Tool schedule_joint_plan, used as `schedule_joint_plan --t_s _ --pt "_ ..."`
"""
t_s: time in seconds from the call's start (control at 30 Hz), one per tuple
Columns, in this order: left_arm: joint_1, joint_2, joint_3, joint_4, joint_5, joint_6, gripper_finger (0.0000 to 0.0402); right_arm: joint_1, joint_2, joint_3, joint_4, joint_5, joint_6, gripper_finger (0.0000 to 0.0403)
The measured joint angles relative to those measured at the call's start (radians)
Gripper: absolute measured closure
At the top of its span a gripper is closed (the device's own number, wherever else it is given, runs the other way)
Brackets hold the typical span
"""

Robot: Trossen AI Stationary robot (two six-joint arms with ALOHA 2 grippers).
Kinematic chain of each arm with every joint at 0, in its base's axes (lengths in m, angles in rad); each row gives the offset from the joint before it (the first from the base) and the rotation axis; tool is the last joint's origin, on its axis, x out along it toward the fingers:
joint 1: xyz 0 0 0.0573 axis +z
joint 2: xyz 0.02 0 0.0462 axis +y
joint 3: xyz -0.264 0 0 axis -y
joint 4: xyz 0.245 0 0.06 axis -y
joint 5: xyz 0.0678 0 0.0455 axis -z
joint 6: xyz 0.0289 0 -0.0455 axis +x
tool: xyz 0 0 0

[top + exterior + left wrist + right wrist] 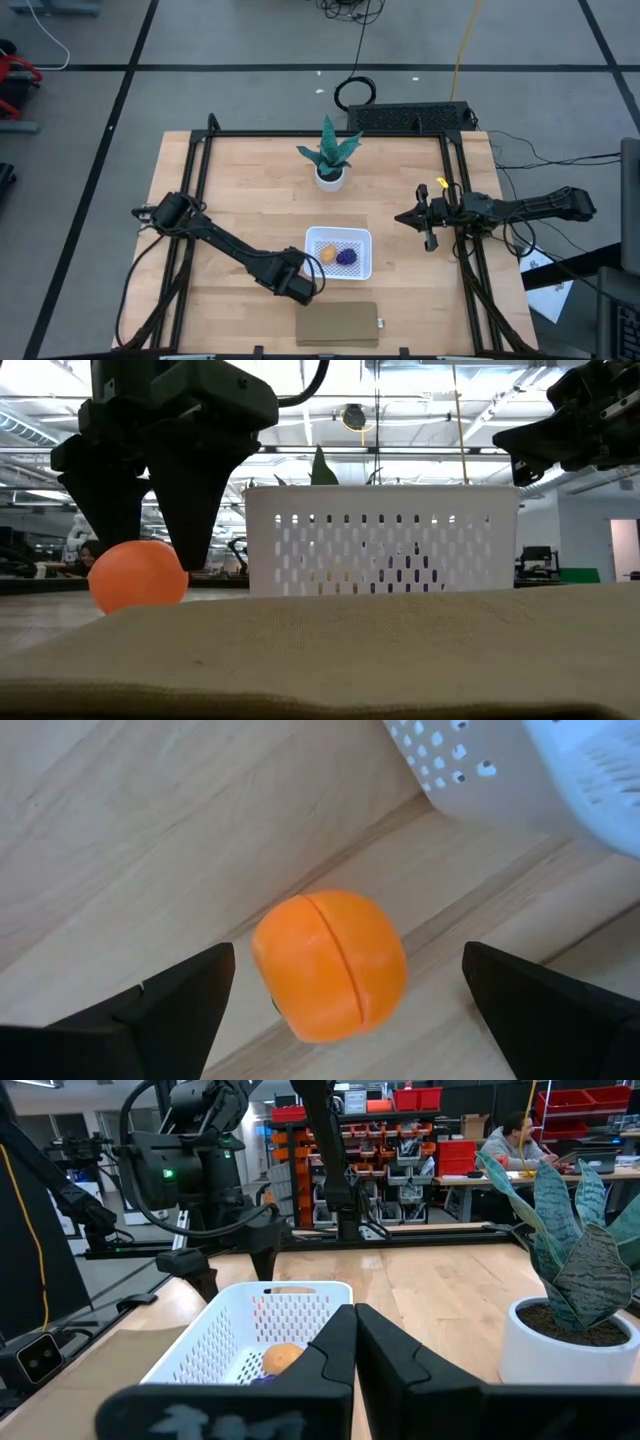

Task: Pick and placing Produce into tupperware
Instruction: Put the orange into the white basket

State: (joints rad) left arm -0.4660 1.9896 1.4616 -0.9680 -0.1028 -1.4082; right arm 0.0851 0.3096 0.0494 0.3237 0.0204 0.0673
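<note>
Hovering over the orange ball (pixel 330 965), the left gripper (pixel 340 1005) stands spread wide, a finger on either side, not touching it. The ball rests on the wooden table (pixel 240 180) just beside the white tupperware (pixel 338 252), which holds the tan-yellow oval (pixel 327 254) and purple lump (pixel 346 257). The right gripper (pixel 432 217) waits clenched near the table's right edge.

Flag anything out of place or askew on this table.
Only the orange ball is out: it sits on the wood beside the tupperware, between the left gripper's open fingers. Nothing looks spilled or damaged.
</note>
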Motion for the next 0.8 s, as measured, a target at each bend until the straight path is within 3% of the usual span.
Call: schedule_joint_plan --t_s 0.6,0.8 --pt "-0.001 0.000 0.000 -0.001 -0.017 0.039 0.0005 0.000 0.000 0.000 -0.002 0.000 0.015 0.0403" --pt "-0.001 0.000 0.000 -0.001 0.004 -0.028 0.0005 0.000 0.000 0.000 -0.002 0.000 0.018 0.0403"
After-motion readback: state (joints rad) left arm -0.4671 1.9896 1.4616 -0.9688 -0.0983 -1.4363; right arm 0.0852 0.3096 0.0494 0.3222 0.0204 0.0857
